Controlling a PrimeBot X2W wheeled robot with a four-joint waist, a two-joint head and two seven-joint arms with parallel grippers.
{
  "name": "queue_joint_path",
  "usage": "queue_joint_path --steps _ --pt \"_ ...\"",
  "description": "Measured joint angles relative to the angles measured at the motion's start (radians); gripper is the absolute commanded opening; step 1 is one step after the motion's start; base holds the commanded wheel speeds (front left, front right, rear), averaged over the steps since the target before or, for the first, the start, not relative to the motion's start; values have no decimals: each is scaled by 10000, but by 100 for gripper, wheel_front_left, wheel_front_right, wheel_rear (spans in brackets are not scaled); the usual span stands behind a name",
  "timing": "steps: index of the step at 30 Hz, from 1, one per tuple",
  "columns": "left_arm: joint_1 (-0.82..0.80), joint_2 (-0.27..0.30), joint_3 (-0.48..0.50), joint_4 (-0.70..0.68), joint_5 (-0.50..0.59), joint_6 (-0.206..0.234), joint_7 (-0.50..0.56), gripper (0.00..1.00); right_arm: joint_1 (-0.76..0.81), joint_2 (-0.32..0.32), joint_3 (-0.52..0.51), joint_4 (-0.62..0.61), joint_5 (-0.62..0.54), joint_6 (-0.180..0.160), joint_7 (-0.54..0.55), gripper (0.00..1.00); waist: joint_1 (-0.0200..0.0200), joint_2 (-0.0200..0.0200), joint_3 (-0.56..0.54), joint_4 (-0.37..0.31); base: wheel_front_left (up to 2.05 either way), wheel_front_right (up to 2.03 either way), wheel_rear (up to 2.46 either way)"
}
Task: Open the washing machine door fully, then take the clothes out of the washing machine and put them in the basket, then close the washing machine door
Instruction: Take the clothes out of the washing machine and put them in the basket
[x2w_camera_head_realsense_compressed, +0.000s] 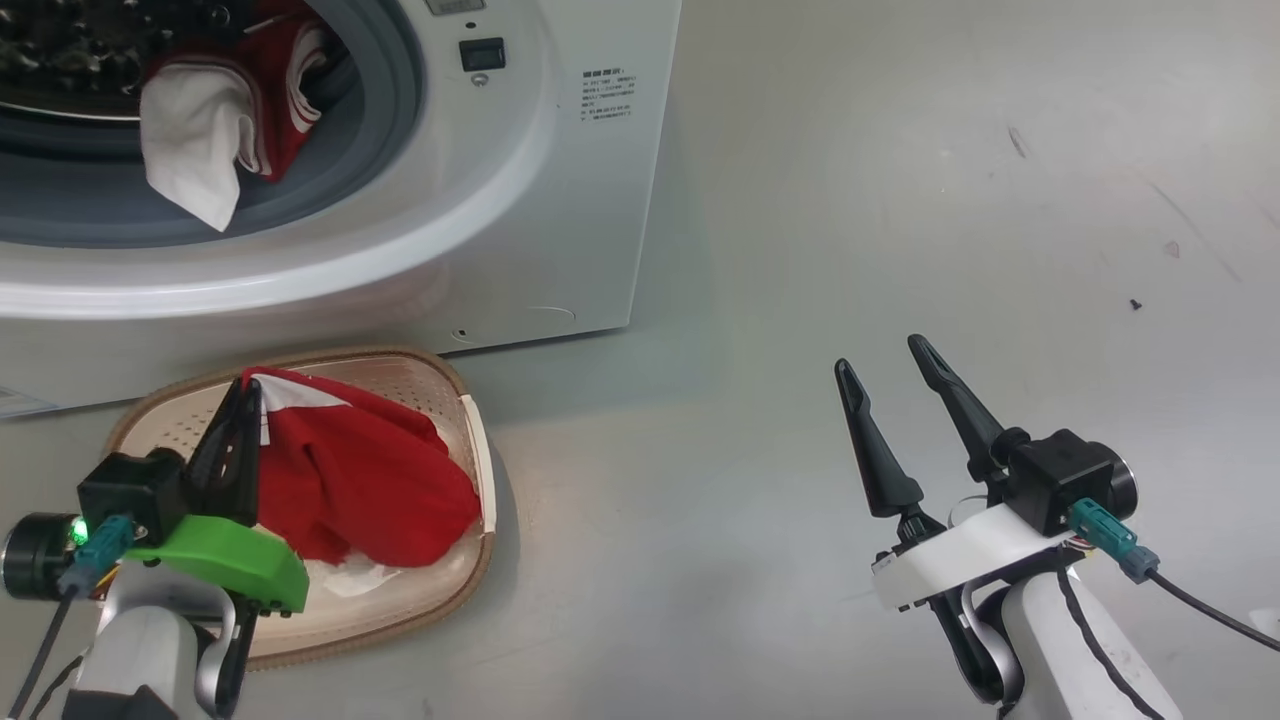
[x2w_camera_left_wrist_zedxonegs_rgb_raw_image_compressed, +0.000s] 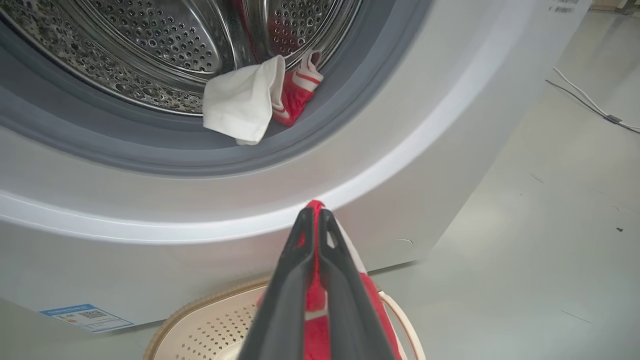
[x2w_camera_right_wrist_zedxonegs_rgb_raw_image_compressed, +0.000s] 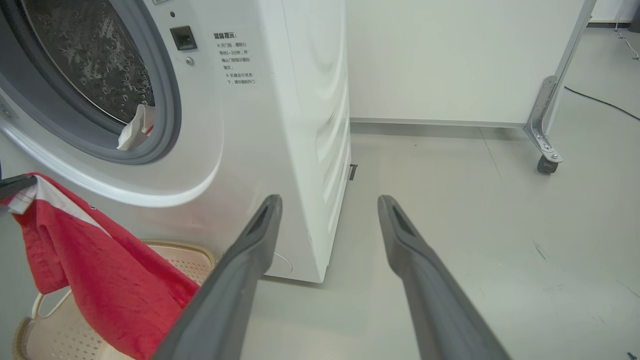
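Red with white trim, the jersey (x2w_camera_head_realsense_compressed: 370, 480) hangs from the left claw (x2w_camera_head_realsense_compressed: 243, 390), whose two dark fingers are pressed together on its upper edge, with cloth showing between them in the left wrist view. The garment's lower folds rest inside the basket (x2w_camera_head_realsense_compressed: 380, 352), which stands on the floor (x2w_camera_head_realsense_compressed: 900, 200) just in front of the washing machine (x2w_camera_head_realsense_compressed: 560, 200), so this piece looks nearly delivered and needs only to be let go. The machine's round opening stands uncovered, which suggests the first step, opening the washing machine door, is done. The emptying is not finished, though: a second garment (x2w_camera_head_realsense_compressed: 200, 140), white outside with red and white stripes behind it, lies draped over the grey gasket (x2w_camera_left_wrist_zedxonegs_rgb_raw_image_compressed: 150, 155) at the mouth of the steel drum (x2w_camera_left_wrist_zedxonegs_rgb_raw_image_compressed: 150, 45), partly inside and partly spilling outward. Whether more lies deeper in the drum I cannot tell. The right claw (x2w_camera_head_realsense_compressed: 880, 355) is held over the floor to the right of the machine, fingers spread wide and holding nothing, well away from both basket and opening. By my reading the task is somewhere past its middle: one release, at least one more fetch from the drum, and then shutting the door remain.
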Motion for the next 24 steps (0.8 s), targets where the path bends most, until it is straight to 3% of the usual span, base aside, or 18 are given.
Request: queue_joint_path --steps 7,24 --pt "-331 320 46 853 146 0 267 0 -240 35 113 -35 0 6 0 100 0 0 566 -328 0 0 0" --pt "-1094 380 640 3120 -221 142 575 0 -589 58 38 -94 -107 -8 0 100 0 0 1573 -787 0 0 0"
